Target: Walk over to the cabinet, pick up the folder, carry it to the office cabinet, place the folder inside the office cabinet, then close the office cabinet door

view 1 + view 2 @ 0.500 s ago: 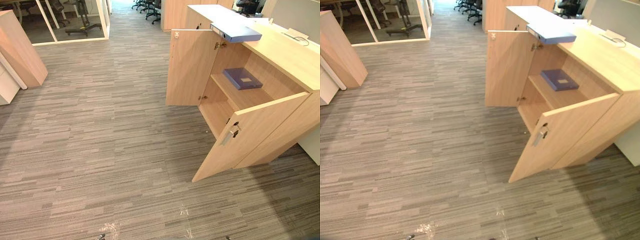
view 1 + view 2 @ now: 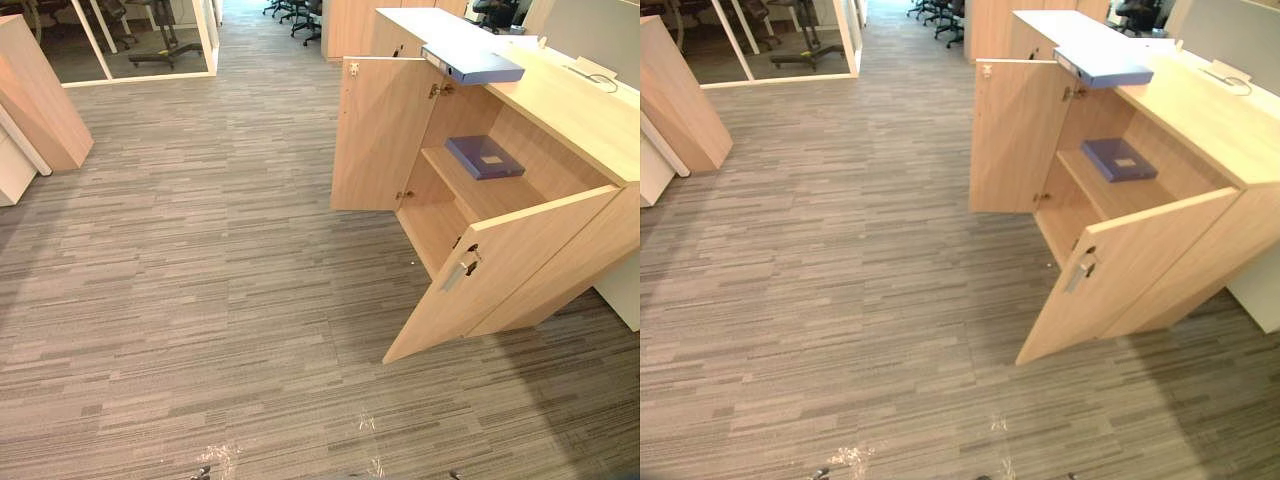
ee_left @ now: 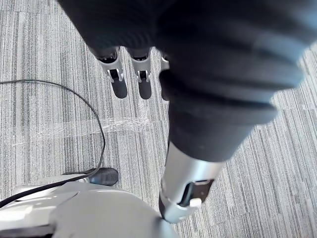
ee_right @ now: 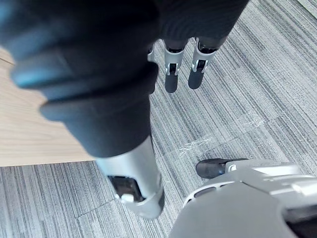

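Observation:
A light wooden office cabinet [image 2: 575, 115] stands at the right with both doors open: the far door [image 2: 380, 135] and the near door [image 2: 500, 275], which has a silver handle. A blue folder [image 2: 472, 62] lies on the cabinet's top, overhanging the open front. A second, darker blue folder [image 2: 485, 156] lies flat on the inner shelf. My left hand [image 3: 119, 82] hangs over the carpet with straight fingers and holds nothing. My right hand [image 4: 171, 79] hangs the same way beside a wooden panel, open and empty.
Grey striped carpet [image 2: 200, 280] spreads between me and the cabinet. A slanted wooden panel [image 2: 40, 95] and a white unit [image 2: 12, 170] stand at the far left. Behind them is a glass partition [image 2: 140, 45], with office chairs [image 2: 300, 15] farther back. Tape marks [image 2: 215, 458] lie on the floor near me.
The whole picture has shifted slightly, so the camera moved a little. The cabinet, its doors and both folders stay where they were.

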You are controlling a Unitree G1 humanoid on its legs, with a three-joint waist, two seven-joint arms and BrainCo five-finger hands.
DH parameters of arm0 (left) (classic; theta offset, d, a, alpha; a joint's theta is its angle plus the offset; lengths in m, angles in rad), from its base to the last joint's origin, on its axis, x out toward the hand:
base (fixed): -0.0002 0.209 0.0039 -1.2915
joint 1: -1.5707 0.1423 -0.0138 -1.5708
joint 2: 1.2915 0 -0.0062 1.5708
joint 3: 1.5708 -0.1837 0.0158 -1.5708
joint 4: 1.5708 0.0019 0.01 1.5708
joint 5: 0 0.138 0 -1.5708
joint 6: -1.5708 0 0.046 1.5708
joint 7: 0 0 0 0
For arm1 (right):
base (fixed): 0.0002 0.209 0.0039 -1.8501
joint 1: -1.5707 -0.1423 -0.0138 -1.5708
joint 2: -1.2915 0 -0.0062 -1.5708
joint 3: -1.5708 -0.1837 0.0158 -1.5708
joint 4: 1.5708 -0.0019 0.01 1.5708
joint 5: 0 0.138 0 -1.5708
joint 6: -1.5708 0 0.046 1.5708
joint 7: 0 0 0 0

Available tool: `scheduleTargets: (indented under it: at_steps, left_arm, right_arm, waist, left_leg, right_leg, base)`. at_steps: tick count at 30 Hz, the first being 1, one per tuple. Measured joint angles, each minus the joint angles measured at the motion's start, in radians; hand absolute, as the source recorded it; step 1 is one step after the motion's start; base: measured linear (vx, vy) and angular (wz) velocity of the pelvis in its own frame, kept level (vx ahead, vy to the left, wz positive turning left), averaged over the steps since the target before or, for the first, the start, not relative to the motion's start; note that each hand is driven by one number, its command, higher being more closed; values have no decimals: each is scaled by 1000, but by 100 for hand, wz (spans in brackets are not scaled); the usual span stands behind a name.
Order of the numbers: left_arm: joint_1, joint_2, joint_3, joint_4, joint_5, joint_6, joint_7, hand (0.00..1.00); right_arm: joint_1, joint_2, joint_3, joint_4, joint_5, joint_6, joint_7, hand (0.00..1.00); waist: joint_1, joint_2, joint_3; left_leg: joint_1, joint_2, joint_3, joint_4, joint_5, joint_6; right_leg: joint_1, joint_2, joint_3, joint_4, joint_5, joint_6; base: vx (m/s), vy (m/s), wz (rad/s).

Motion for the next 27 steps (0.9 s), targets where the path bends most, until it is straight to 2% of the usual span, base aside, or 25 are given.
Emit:
scheduleTargets:
  at_steps: [13, 27]
  left_arm:
    - [2, 7, -1, -10, 37, -15, 36, 0]
    - [-4, 20, -51, -18, 101, -25, 45, 0]
  right_arm:
    - [-1, 11, 0, 0, 2, -4, -31, 0]
    - [-1, 12, 1, 0, 1, -5, -31, 0]
  waist:
    - [0, -17, 10]
    - [0, -17, 10]
  left_leg:
    - [-1, 0, -2, 0, 0, 0]
    - [-1, 0, -2, -1, 0, 0]
  right_leg:
    - [0, 0, -4, 0, 0, 0]
    - [0, 0, -5, 0, 0, 0]
  base:
    - [0, 0, 0]
    - [0, 0, 0]
